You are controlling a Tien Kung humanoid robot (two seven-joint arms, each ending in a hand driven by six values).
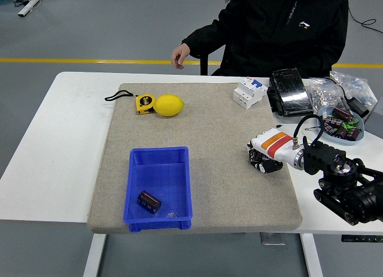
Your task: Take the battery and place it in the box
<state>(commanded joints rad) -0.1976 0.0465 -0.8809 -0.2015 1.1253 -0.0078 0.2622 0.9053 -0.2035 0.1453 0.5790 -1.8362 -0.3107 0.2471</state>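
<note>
Blue box [159, 187]: an open plastic bin on the near left part of the grey mat [209, 133], with no divider inside.
Battery [149, 201]: a dark cylinder lying on its side inside the blue box, in the near part, slightly left of centre; a small bit of something lies just beside it on the bin floor, too small to identify.
Right hand [266, 154]: rests on the mat's right side, fingers curled under the white and orange shell and holding nothing; well apart from the box.
Bowl [341, 124]: a pale blue dish at the table's right edge, filled with dark cylindrical parts like the battery.
Clear bags [335, 91]: behind the bowl, holding small pieces.
Mat's far side: a yellow tape measure [143, 103] touching a lemon [169, 105]; a white circuit breaker [249, 92] beside a black device [289, 93].
Person [281, 29]: seated at the far side, one hand [180, 54] off the table.
</note>
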